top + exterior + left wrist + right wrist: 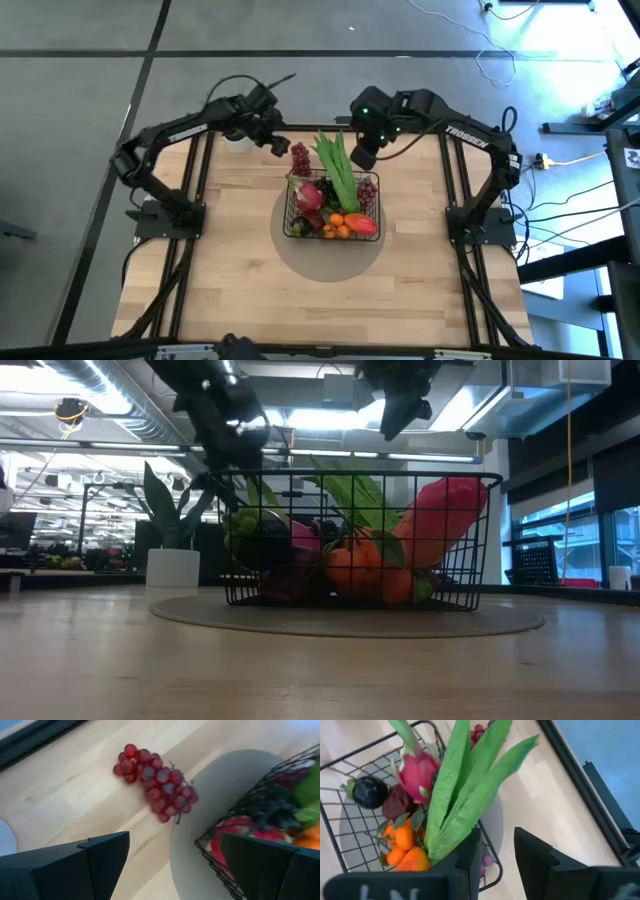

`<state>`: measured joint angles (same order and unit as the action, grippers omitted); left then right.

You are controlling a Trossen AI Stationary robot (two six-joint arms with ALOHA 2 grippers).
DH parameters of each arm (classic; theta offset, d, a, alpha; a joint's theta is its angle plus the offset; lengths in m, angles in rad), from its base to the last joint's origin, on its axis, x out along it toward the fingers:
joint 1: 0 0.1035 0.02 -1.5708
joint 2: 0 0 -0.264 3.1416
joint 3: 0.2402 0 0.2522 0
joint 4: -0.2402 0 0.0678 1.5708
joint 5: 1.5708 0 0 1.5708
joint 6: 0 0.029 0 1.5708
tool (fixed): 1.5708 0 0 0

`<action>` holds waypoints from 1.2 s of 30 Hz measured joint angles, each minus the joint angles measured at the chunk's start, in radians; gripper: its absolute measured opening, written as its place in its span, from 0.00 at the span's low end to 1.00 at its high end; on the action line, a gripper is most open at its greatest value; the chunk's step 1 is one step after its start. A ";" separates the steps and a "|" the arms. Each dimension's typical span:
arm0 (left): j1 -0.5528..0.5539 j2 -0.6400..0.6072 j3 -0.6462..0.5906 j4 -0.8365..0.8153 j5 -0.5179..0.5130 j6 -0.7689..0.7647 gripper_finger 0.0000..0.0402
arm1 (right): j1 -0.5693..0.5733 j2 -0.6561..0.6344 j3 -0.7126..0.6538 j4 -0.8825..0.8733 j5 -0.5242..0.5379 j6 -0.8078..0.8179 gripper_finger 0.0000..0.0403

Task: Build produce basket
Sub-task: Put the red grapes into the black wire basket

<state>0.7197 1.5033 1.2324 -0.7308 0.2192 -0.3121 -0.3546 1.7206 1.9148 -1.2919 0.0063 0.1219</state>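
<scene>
High view first: my left gripper (279, 146) sits at the back of the table, fingers spread wide and empty, just beside a red grape bunch (300, 158) that lies on the wood outside the basket (291, 228). My right gripper (364, 156) hovers over the basket's far right corner, fingers parted with nothing between them, right next to the long green pods (338, 170) that stick out over the far rim. Basket sits mid-table on a grey round mat (330, 262) and is nearly full: dragon fruit (309, 193), small oranges (337, 224), mango (361, 224), a second grape bunch (367, 190) and a dark fruit I can't name. I judge the job mostly done; the loose grapes look like the last item, and the left arm is placed for them. Potted plant (172, 530) stays out of it.
</scene>
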 joint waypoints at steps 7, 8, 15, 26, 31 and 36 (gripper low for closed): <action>-0.004 0.127 0.000 0.068 -0.056 -0.002 0.74 | -0.023 0.000 0.016 0.000 0.003 0.000 0.25; -0.004 0.141 0.000 0.073 -0.057 -0.003 0.74 | -0.026 0.000 0.016 0.000 0.003 0.000 0.25; 0.000 0.234 0.000 0.113 -0.068 -0.047 0.74 | -0.047 0.000 0.016 -0.001 0.003 0.003 0.25; -0.018 0.339 0.000 0.228 -0.078 -0.078 0.74 | -0.098 0.000 0.016 0.000 0.001 0.057 0.25; -0.051 0.340 0.000 0.277 -0.102 -0.078 0.74 | -0.108 0.000 0.016 0.000 0.000 0.057 0.25; -0.099 0.340 0.000 0.309 -0.206 -0.077 0.74 | -0.114 0.000 0.016 0.000 0.000 0.058 0.25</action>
<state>0.6202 1.8435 1.2327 -0.4216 0.0127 -0.3887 -0.4682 1.7206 1.9308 -1.2915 0.0063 0.1798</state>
